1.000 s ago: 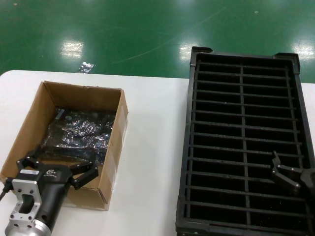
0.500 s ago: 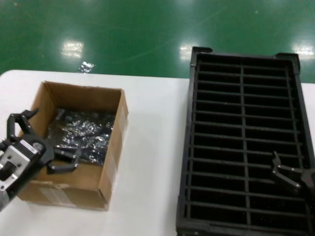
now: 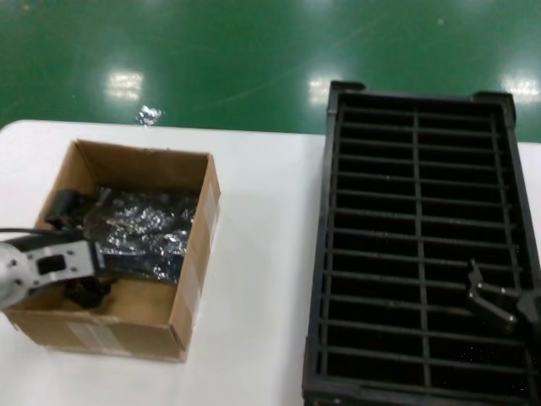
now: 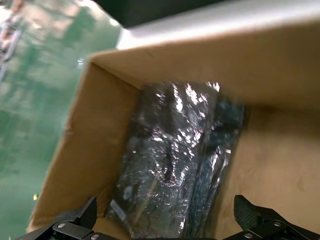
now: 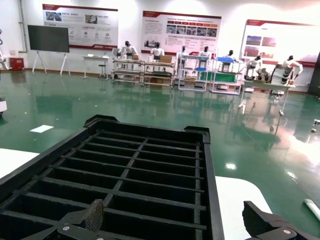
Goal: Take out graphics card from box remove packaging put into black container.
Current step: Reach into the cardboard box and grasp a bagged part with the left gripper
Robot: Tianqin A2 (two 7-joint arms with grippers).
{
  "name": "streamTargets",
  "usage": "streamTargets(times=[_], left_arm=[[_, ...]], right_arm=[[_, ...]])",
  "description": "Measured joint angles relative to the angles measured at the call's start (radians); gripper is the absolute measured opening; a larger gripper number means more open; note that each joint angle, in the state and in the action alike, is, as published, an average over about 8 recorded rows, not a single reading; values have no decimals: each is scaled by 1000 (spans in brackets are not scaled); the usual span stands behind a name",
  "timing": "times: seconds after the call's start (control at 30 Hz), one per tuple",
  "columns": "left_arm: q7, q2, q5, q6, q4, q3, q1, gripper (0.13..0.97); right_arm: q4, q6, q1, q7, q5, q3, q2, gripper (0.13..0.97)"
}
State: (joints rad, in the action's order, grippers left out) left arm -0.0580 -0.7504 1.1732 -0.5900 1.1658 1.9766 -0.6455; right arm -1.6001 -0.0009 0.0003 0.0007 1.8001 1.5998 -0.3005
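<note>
Inside the corrugated box (image 4: 100,125), the left tool (image 4: 165,227) gapes empty over crinkly bagged cards (image 4: 175,160).

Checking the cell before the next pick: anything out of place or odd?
One stray: a small crumpled shiny scrap lies on the green floor beyond the table's far edge. Otherwise nothing stands out. The box sits square, the bagged cards lie flat inside it, and the tray slots show no cards.

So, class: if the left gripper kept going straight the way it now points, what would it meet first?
Most likely the shiny dark bagged bundle lying in the box; the left gripper, jaws open, points at it. Depth is unclear.
</note>
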Motion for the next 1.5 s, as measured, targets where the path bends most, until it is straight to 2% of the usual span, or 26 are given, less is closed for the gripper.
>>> streamTargets(times=[0.13, 0.27, 0.47, 0.63, 0.77, 1.03, 1.17, 1.43, 1.5], left_arm=[[-99, 63, -47, -13, -118, 56, -89, 966], [-171, 112, -68, 7, -192, 84, -127, 950], [-266, 162, -51, 83, -259, 86, -143, 923], [-342, 189, -18, 157, -296, 75, -146, 855], [-369, 197, -5, 188, -302, 66, -140, 814], [-375, 193, -8, 212, -280, 51, -120, 639], [-354, 183, -28, 208, -255, 43, -102, 639], [-292, 154, -84, 177, -193, 24, -56, 422], [-281, 147, -94, 171, -181, 19, -45, 401]], right_arm=[[0, 0, 0, 0, 0, 0, 0, 966], [0, 0, 0, 0, 0, 0, 0, 966], [0, 0, 0, 0, 0, 0, 0, 966], [0, 0, 0, 0, 0, 0, 0, 966], [0, 0, 0, 0, 0, 0, 0, 966], [0, 0, 0, 0, 0, 0, 0, 966], [0, 0, 0, 0, 0, 0, 0, 966], [0, 0, 0, 0, 0, 0, 0, 966], [0, 0, 0, 0, 0, 0, 0, 966]])
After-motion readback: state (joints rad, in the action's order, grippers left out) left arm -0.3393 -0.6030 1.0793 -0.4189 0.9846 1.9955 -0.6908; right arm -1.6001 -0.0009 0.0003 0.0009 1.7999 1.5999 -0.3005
